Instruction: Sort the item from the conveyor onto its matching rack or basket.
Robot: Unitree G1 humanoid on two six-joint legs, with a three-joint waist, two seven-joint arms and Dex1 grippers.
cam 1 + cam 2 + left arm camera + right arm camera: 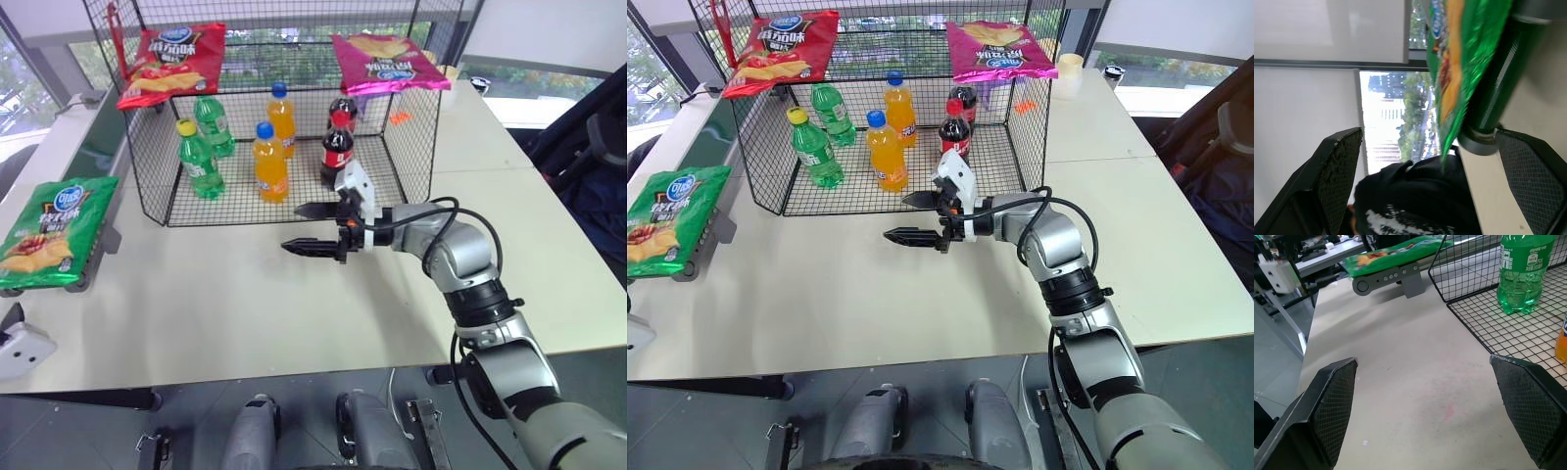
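Note:
The item, a glossy green crisp bag, lies flat on the near end of the conveyor at the table's left edge. My left gripper is open; in its wrist view the bag and the belt's end roller sit just beyond its fingertips, apart from them. My right gripper hovers open and empty over the table in front of the rack, pointing left towards the bag. The black wire rack stands at the back centre.
A red crisp bag and a pink one lie on the rack's top. Inside stand green, orange and cola bottles. The beige table spreads between rack and front edge. Black cloth with a white print shows beyond the conveyor.

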